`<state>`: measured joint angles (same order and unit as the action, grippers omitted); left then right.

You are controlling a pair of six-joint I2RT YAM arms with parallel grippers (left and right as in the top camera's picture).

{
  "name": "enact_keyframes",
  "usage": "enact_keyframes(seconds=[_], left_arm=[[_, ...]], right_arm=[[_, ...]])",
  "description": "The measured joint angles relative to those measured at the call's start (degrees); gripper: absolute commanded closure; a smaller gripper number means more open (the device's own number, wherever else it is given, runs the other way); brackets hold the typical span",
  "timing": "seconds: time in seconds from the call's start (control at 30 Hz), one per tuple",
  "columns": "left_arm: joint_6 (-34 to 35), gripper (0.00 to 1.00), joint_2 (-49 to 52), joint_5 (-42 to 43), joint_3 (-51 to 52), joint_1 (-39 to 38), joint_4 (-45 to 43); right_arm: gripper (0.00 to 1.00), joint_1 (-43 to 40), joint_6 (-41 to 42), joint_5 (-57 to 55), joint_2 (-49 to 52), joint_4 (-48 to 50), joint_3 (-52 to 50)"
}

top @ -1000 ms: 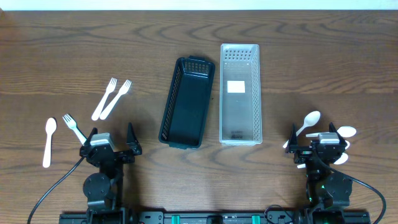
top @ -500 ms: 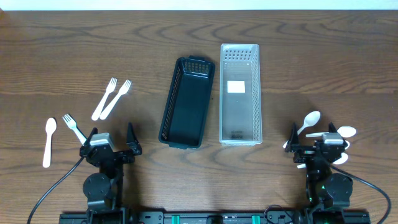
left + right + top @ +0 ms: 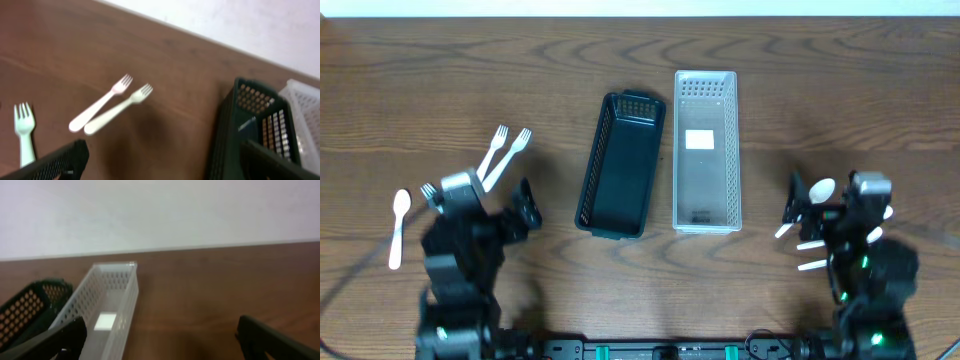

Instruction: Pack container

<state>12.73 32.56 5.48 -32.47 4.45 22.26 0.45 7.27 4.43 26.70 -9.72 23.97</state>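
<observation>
Far left: a lone white spoon [image 3: 399,228] lies on the table [image 3: 420,80], with a single fork [image 3: 22,131] just beside it, partly under the left arm in the overhead. The left arm has come up off its parked pose in the last second and turned a little. The left gripper [image 3: 160,170] is spread wide with nothing between its fingers, hanging above the table near the pair of forks [image 3: 107,106]. These lie side by side, handles close or touching, tines toward the far edge. No contact with any utensil. Centre: black basket [image 3: 620,165] and clear basket [image 3: 706,150] sit side by side, unmoved. The black one is empty; the clear one holds only a white label [image 3: 699,140] on its floor. Right: the right arm has lifted too and pushed forward. The right gripper [image 3: 160,347] is also spread wide and empty, its wrist camera looking over the clear basket toward the far wall. Spoons [image 3: 817,192] cluster around and partly under that arm; the count isn't clear. Read: both arms just left home together, so this is the opening reach and nothing is packed yet. Likely split is forks from the left, spoons from the right; which basket takes which can't be told. The left arm looks nearest to committing on the fork pair, and picking one risks dragging the other.
</observation>
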Motion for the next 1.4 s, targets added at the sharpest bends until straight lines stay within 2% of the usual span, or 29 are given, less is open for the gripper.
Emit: enact_keyframes(seconds=[0.17, 0.3, 0.37, 0.4, 0.43, 0.47, 0.53, 0.57, 0.63, 0.67, 0.7, 0.93, 1.27, 1.4], left_arm=[[0.4, 0.02, 19.3, 0.7, -17.8, 0.0, 12.8], [0.6, 0.02, 34.0, 3.8, -29.6, 0.0, 25.1], [0.6, 0.02, 39.1, 5.4, -33.1, 0.0, 27.5], [0.6, 0.02, 41.6, 6.5, -34.4, 0.0, 28.1], [0.6, 0.02, 43.5, 7.7, -35.2, 0.0, 28.0], [0.6, 0.02, 45.4, 9.1, -35.7, 0.0, 27.6], [0.6, 0.0, 48.0, 11.2, -35.8, 0.0, 27.5], [0.6, 0.03, 49.2, 12.0, -35.8, 0.0, 27.7], [0.9, 0.12, 51.5, 13.1, -35.8, 0.0, 28.8], [0.9, 0.19, 52.5, 13.5, -35.8, 0.0, 29.4], [0.8, 0.21, 53.4, 13.6, -35.8, -0.1, 29.9], [0.3, 0.21, 55.8, 8.6, -35.8, -3.7, 30.7], [-1.0, 0.21, 55.8, 5.0, -35.8, -7.3, 30.7], [-1.9, 0.35, 55.8, 4.7, -35.8, -7.5, 30.8]], right_arm=[[0.01, 0.0, -0.6, 0.2, 19.0, -16.6, 18.8], [0.01, 0.0, -2.5, -0.2, 34.8, -35.1, 35.5], [0.01, 0.0, -2.8, -0.1, 40.7, -38.5, 41.1], [0.2, 0.0, -2.8, 0.2, 43.1, -38.9, 43.0], [0.43, 0.0, -3.1, 1.3, 45.7, -38.7, 44.6], [0.61, 0.0, -2.8, 2.6, 47.4, -38.0, 45.4], [0.81, 0.0, -2.7, 5.5, 50.5, -36.5, 46.0], [0.9, 0.0, -2.7, 6.4, 51.7, -36.4, 46.1], [0.99, 0.0, -2.1, 8.1, 54.8, -37.1, 46.2], [0.99, 0.0, -1.9, 8.6, 55.8, -37.7, 46.2], [0.99, 0.0, -1.5, 9.0, 57.4, -38.4, 46.2], [0.99, 0.0, -1.2, 9.7, 66.1, -39.9, 46.2], [0.99, 3.8, -3.9, 8.8, 70.4, -41.3, 46.2], [0.99, 6.2, -4.5, 8.3, 70.5, -41.3, 46.2]])
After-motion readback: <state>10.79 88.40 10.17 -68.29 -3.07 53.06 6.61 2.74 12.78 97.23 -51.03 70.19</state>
